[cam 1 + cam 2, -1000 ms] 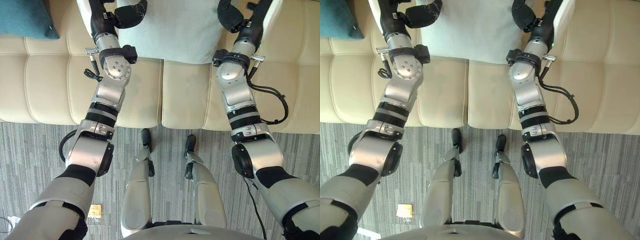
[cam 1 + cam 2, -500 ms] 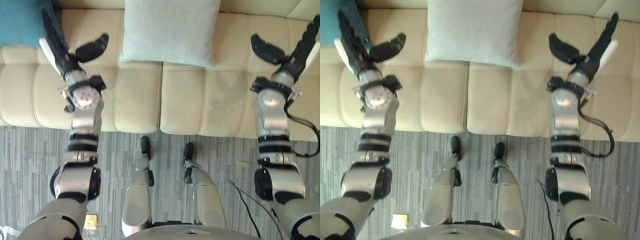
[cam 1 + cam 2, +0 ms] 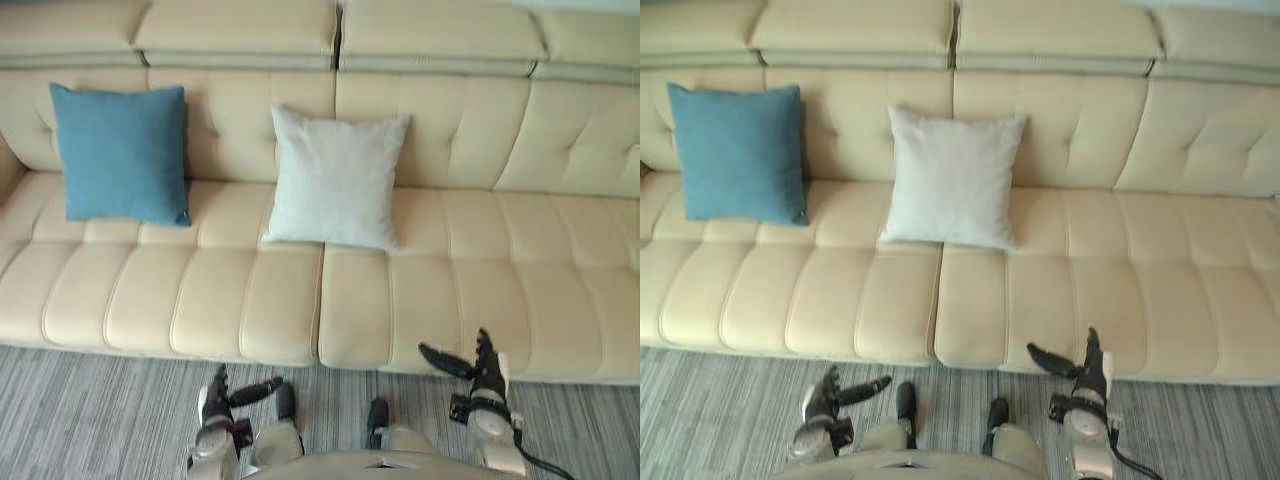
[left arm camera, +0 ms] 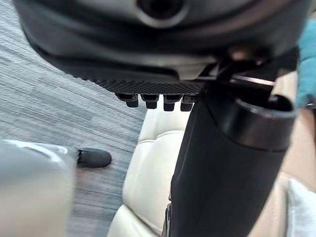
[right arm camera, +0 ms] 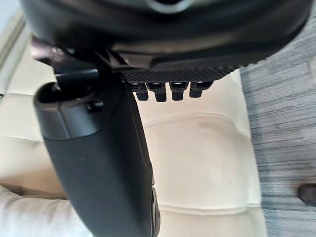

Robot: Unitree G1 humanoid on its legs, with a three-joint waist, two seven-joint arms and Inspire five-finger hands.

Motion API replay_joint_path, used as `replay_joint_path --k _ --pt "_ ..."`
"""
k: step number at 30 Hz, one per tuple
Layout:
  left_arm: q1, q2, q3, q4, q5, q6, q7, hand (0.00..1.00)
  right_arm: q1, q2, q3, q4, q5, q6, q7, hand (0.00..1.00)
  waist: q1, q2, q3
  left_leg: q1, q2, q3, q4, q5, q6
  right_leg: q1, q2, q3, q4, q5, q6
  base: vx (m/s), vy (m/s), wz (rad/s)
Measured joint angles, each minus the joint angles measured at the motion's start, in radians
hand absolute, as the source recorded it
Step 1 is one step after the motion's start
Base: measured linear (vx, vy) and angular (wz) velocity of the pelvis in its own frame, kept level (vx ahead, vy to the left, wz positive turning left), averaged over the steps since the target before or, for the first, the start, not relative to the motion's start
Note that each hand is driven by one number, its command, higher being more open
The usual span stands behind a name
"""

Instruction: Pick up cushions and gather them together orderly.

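A long cream sofa (image 3: 560, 260) fills the room in front of me, and a grey striped carpet (image 3: 90, 410) lies before it. At the far left I see the blue cushion (image 3: 120, 153). It stands upright on the seat (image 3: 130, 290) and leans against the tufted backrest (image 3: 450, 120). A little to the right of it, low at the edge of the head view, my left hand (image 3: 213, 405) hangs over the carpet, just in front of the sofa and well apart from both cushions. Its fingers (image 4: 148, 101) are straight, its thumb (image 4: 227, 168) stands out to the side, and it holds nothing. In the left wrist view an edge of the blue cushion shows past the thumb. Next, near the middle of the sofa, the pale cushion (image 3: 335, 178) also stands on the seat and leans on the backrest. A strip of bare sofa shows between the two cushions, so they do not touch. Further right, my right hand (image 3: 487, 385) is low too, in front of the seat's front edge. Its fingers (image 5: 160, 91) are stretched out, its thumb (image 5: 98, 168) is spread wide, and it is empty. In the right wrist view a corner of the pale cushion shows beside the thumb. The right part of the seat carries no cushion.
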Motion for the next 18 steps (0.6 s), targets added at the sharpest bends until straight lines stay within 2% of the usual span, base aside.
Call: replay_joint_path --k 7,14,16,17,18 --pt "0.006 -0.011 0.007 0.092 0.041 0.004 -0.02 1.0 0.0 0.026 -0.003 0.266 -0.031 0.0 0.029 1.0 0.0 -0.002 -0.052 0.088 0.003 0.027 -0.014 -0.017 -0.007 0.099 0.009 0.016 -0.067 0.013 0.018 0.01 0.005 -0.07" --pt "-0.02 -0.009 0.004 0.129 0.043 0.005 -0.014 1.0 -0.03 0.026 -0.031 0.323 -0.029 0.002 0.034 1.0 -0.001 -0.019 -0.051 0.14 0.002 0.089 -0.013 -0.036 -0.014 0.126 0.016 0.076 -0.078 0.032 0.025 0.03 0.024 -0.28" --pt "-0.036 -0.006 -0.005 0.129 0.053 0.004 -0.005 1.0 -0.058 0.028 -0.029 0.326 -0.028 0.005 0.032 1.0 0.0 -0.028 -0.03 0.14 0.008 0.117 0.015 -0.052 -0.01 0.099 0.015 0.092 -0.03 0.032 0.025 -0.07 0.026 -0.46" --pt "-0.062 -0.003 -0.006 0.129 0.062 0.007 0.0 1.0 -0.082 0.029 -0.011 0.327 -0.027 0.005 0.025 1.0 -0.001 -0.042 -0.016 0.101 0.017 0.132 0.095 -0.085 0.006 0.054 0.006 0.085 0.035 0.04 0.037 -0.11 0.023 -0.31" --pt "-0.075 -0.003 -0.006 0.127 0.063 0.007 0.002 1.0 -0.088 0.029 -0.003 0.327 -0.025 0.005 0.021 1.0 0.0 -0.043 -0.014 0.085 0.022 0.14 0.123 -0.094 0.019 0.045 0.007 0.081 0.037 0.051 0.049 -0.15 0.014 -0.25"
